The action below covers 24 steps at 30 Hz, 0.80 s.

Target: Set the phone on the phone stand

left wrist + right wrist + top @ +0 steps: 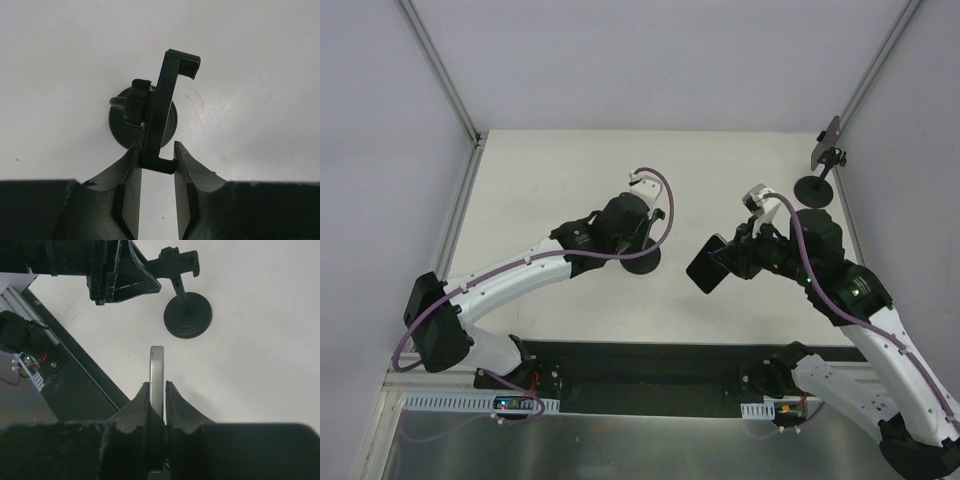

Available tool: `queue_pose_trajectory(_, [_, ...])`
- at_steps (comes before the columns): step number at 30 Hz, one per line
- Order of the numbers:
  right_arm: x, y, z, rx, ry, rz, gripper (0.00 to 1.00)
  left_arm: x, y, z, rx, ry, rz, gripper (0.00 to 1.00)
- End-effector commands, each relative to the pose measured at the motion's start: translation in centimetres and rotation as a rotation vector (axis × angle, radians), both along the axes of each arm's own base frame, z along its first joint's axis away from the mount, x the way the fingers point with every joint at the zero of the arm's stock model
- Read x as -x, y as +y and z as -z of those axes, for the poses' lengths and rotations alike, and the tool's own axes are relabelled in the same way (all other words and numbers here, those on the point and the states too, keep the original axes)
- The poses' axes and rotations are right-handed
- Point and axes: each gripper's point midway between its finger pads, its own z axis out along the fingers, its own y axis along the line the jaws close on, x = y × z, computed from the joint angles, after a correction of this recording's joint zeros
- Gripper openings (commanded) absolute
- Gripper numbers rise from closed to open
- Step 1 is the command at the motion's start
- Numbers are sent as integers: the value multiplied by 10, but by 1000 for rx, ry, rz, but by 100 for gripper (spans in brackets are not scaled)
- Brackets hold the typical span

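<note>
- Spreading out beyond both arms, the white table [550, 170] is offering open surface up to its far edge, where pale panels [670, 60] are closing it in at the back and along both sides.
- A second stand [817, 185] is sitting by the far right corner, well apart from both grippers.
- In the top view, a strip of bare table is separating the phone stand [161, 100] from the phone [705, 268], which is hanging just to the stand's right.
- The left gripper [157, 162] is pinching the lower lip of the phone stand's cradle, jaws narrow around it. The stand's round base is resting on the table, and the cradle is rising toward the wrist camera.
- The right gripper [157, 386] is clamping the phone edge-on between nearly closed fingers, holding it off the table and near the stand.
- A black strip [640, 365] is running along the near edge between the arm bases.
</note>
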Motion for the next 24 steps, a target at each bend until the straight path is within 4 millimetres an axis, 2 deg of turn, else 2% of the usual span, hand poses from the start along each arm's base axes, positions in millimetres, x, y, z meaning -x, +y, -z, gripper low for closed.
queue_pose_trajectory(1, [2, 42, -35, -84, -118, -218, 0, 21, 13, -25, 9, -67, 183, 0])
queue_pose_trajectory(3, [8, 60, -37, -103, -108, -319, 1, 36, 23, -24, -1, -84, 274, 0])
queue_pose_trajectory(4, [11, 66, -38, -114, -102, -350, 1, 49, 21, -24, 21, -72, 348, 0])
queue_pose_trajectory(8, [26, 96, -40, -125, -89, -495, 1, 88, 30, -26, 31, -83, 569, 0])
queue_pose_trajectory(13, [31, 114, -43, -129, -101, -555, 1, 113, 42, -28, 35, -88, 690, 0])
queue_pose_trajectory(16, [36, 120, -45, -125, -97, -584, 1, 116, 51, -25, 16, -84, 684, 0])
queue_pose_trajectory(18, [41, 122, -45, -125, -101, -601, 1, 114, 59, -22, 15, -80, 636, 14])
queue_pose_trajectory(19, [43, 123, -46, -127, -101, -608, 1, 112, 62, -22, 20, -79, 608, 38])
queue_pose_trajectory(20, [45, 124, -45, -125, -102, -615, 1, 112, 65, -26, 41, -75, 568, 48])
queue_pose_trajectory(22, [47, 125, -45, -119, -100, -615, 1, 113, 67, -33, 77, -75, 528, 63])
queue_pose_trajectory(24, [49, 125, -42, -97, -92, -620, 1, 119, 71, -42, 142, -69, 489, 67])
